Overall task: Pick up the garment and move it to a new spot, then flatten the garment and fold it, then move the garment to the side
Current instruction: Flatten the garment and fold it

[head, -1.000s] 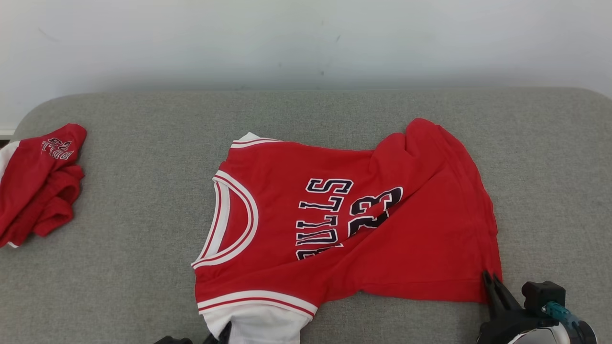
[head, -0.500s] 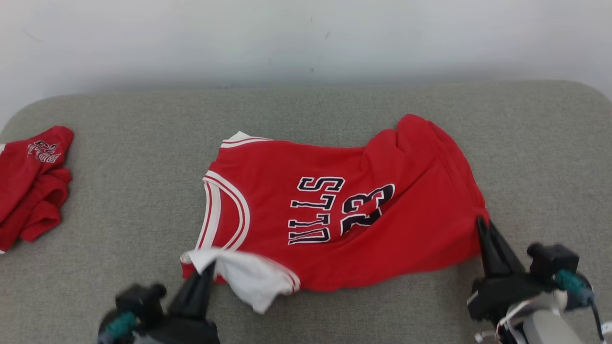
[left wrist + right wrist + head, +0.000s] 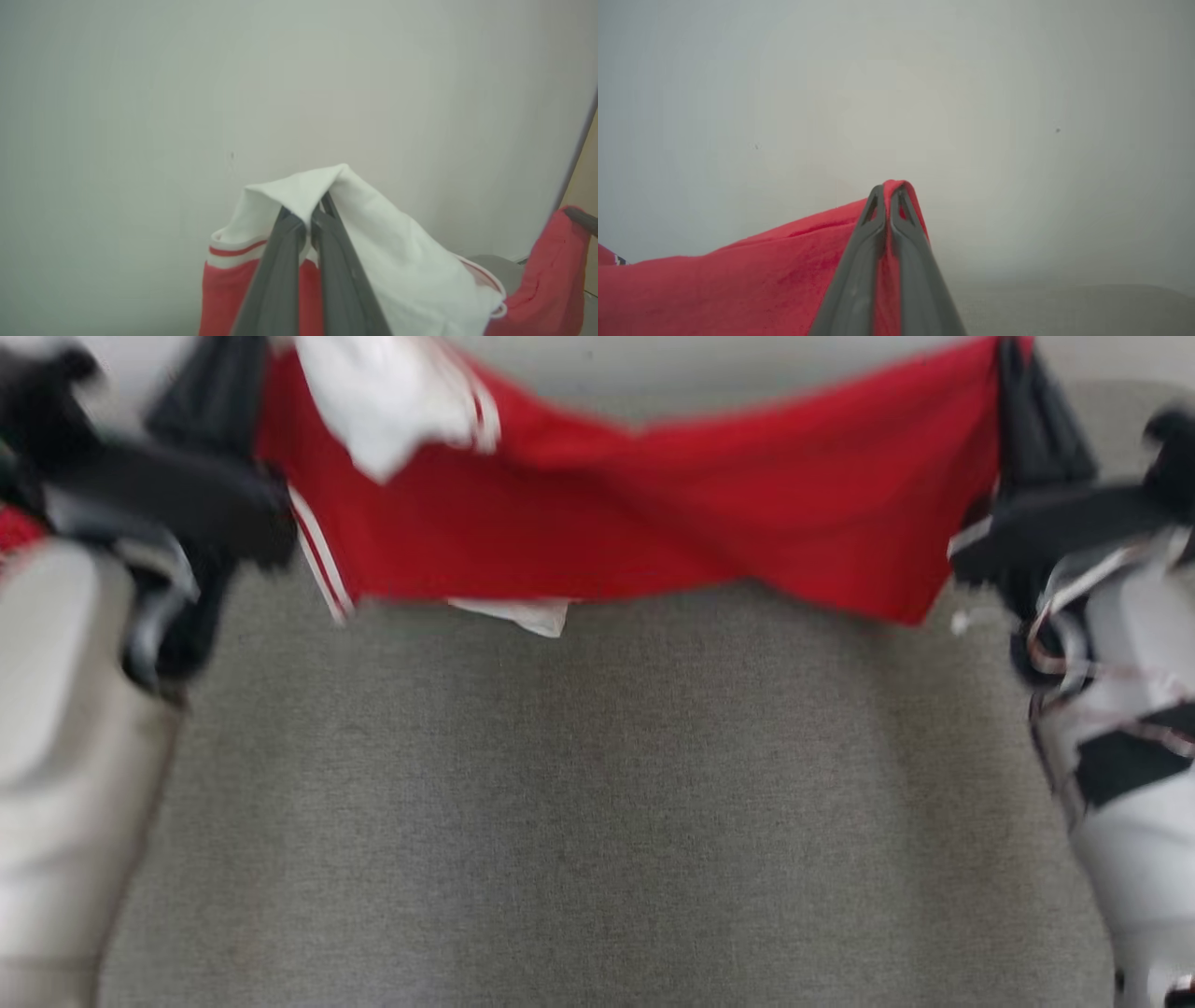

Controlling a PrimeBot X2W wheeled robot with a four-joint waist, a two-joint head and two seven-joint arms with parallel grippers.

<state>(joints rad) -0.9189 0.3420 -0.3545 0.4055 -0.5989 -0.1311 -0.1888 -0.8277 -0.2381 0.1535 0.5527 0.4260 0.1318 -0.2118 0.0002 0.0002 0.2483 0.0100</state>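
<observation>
**A:** Where is the garment (image 3: 653, 513) now?

**B:** Off the cushion (image 3: 597, 821). A second ago it lay flat there. Now it hangs above the cushion, stretched between both grippers.

**A:** How is it held?

**B:** The left gripper (image 3: 309, 218) pinches the white end and the right gripper (image 3: 888, 192) pinches a red corner, fingers pressed tight on cloth.

**A:** Meaning?

**B:** The pickup looks done. Laying it on a new spot of the cushion should come next.

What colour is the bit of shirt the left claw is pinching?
The sleeve is white with a red stripe; the left wrist view shows it best.
</observation>
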